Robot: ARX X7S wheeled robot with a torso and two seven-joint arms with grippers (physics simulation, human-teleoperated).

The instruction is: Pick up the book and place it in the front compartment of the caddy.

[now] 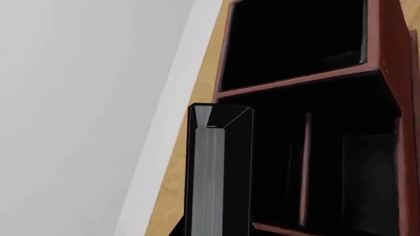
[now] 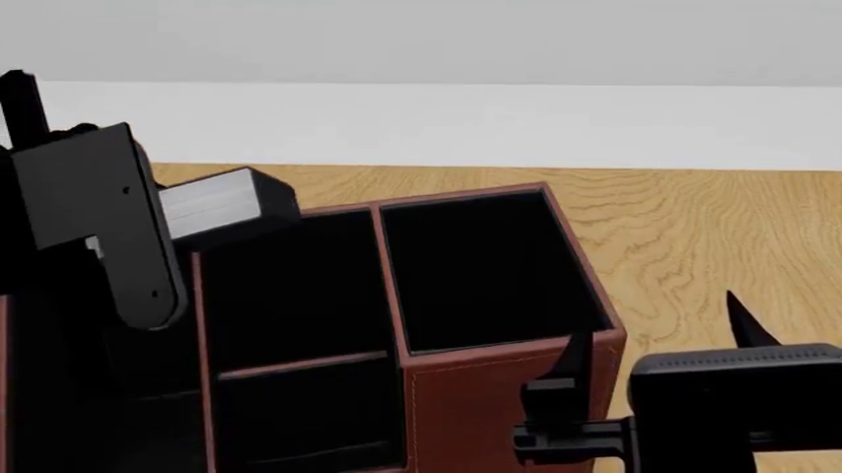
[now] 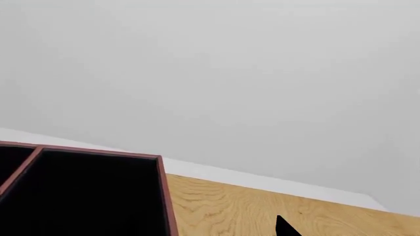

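Observation:
The book [image 2: 224, 202] is a black hardcover with grey-white page edges, and my left gripper [image 2: 165, 222] is shut on it at the head view's left. It hangs level above the far left rim of the caddy [image 2: 494, 399], a reddish-brown box with black compartments. In the left wrist view the book [image 1: 217, 172] stretches over the caddy's [image 1: 387, 73] dark inside, beside a thin divider [image 1: 305, 167]; the fingers themselves are hidden there. My right gripper [image 2: 658, 340] stands open by the caddy's near right corner, holding nothing. One of its fingertips [image 3: 285, 227] shows in the right wrist view.
A light wooden tabletop [image 2: 711, 236] runs to the right of and behind the caddy. A white wall [image 2: 460, 118] stands behind the table's far edge. The caddy's big right compartment [image 2: 480, 266] is open and dark.

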